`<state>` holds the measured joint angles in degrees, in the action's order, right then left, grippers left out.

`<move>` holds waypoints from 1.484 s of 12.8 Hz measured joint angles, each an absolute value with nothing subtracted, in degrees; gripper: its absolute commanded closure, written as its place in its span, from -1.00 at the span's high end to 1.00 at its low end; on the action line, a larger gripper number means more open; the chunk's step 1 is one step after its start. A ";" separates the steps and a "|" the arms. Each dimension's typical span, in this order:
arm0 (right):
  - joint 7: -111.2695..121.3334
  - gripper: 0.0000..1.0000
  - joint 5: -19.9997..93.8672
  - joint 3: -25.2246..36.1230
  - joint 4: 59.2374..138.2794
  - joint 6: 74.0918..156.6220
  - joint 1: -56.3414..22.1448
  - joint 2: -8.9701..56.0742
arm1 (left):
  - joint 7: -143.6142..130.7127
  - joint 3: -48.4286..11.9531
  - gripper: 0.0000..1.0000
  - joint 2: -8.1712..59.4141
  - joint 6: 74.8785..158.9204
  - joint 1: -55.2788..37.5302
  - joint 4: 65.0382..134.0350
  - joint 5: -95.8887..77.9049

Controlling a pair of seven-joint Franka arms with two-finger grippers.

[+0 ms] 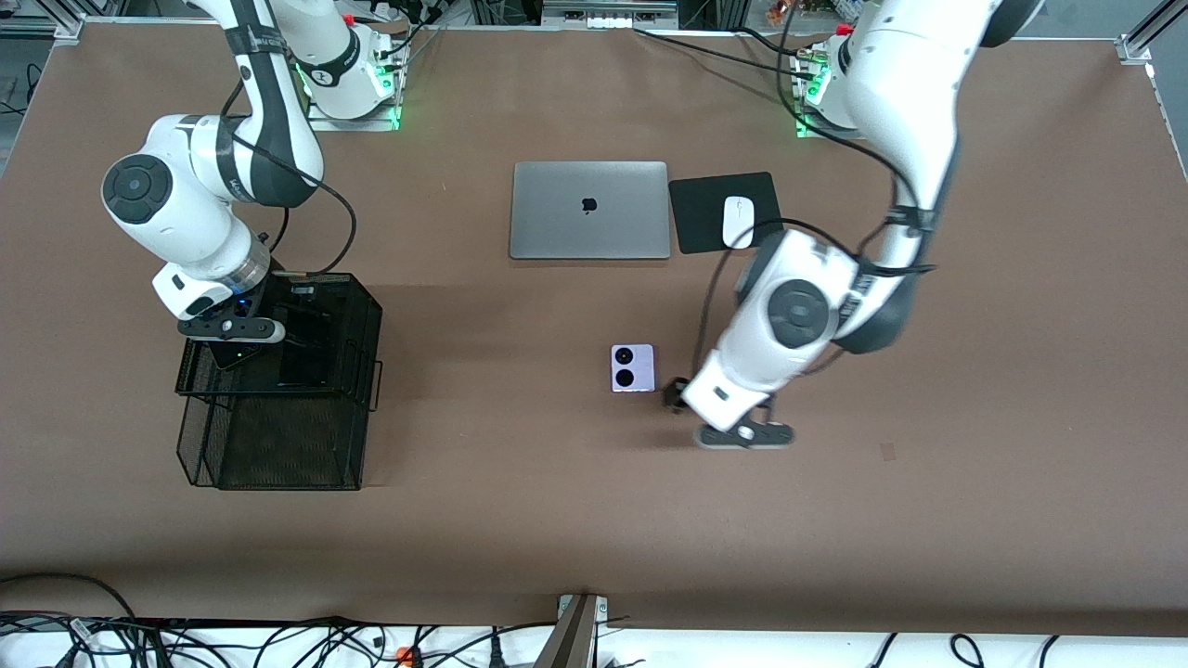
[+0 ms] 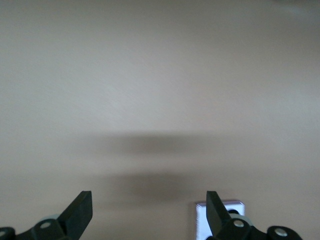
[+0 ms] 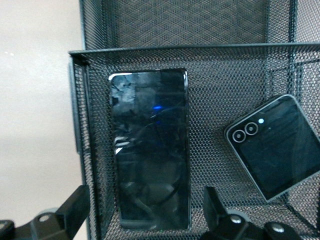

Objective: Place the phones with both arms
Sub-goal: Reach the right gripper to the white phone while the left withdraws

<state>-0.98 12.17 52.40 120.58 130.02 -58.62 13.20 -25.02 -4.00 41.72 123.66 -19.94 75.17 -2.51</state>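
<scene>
Toward the right arm's end of the counter, the right gripper point(image 1: 232, 341) hangs over the mesh basket point(image 1: 278, 445), jaws wide and empty. Two phones seem placed: the slim black slab point(image 3: 150, 150) and black flip phone point(image 3: 275, 145), clear only in the right wrist view. The lavender flip phone point(image 1: 632, 367) waits mid-counter beside the left gripper point(image 1: 676, 394), jaws apart, holding nothing.

lavender flip phone point(image 2: 220, 220): in the left wrist view only a corner shows, the rest hidden by one finger point(image 2: 218, 212) and cut by the frame's edge.
left gripper point(image 1: 675, 393): from the front, mostly hidden under its own wrist.
right gripper point(image 3: 145, 210): only the fingertips show.
slim black phone point(image 3: 150, 150): its lower end sits between the fingertips.
black flip phone point(image 3: 277, 145): one corner clipped by the edge.
mesh basket point(image 1: 278, 427): its contents hidden under the right arm's hand.
</scene>
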 measured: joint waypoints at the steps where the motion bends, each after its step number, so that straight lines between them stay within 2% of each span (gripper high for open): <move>1: -0.98 1.00 12.19 52.44 118.68 127.50 -58.62 13.16 | -23.85 -4.02 1.00 40.92 121.36 -18.42 75.11 -2.51; 5: -4.83 1.00 12.57 52.20 108.26 115.69 -58.77 13.05 | -14.59 -3.92 1.00 36.84 106.41 -13.05 74.90 -2.51; 7: -12.04 1.00 12.61 50.74 103.79 111.72 -59.59 13.35 | -11.71 -3.80 1.00 36.30 101.93 -11.82 74.89 -2.41; 9: -21.31 1.00 12.62 46.73 99.46 110.28 -60.51 15.16 | -9.96 -3.66 1.00 35.05 99.17 -10.91 74.79 -0.79; 12: -33.88 1.00 14.35 40.89 92.24 110.21 -61.46 22.48 | -9.40 -3.57 1.00 31.70 96.26 -9.91 74.71 1.53; 19: -47.48 1.00 18.41 31.69 71.69 112.94 -61.72 43.79 | -3.69 -3.15 1.00 22.46 90.28 -3.53 76.49 1.97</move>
<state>-47.48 18.41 31.69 71.69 112.94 -61.72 43.79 -3.69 -3.15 22.46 90.28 -3.53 76.49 1.97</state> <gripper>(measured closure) 0.000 0.000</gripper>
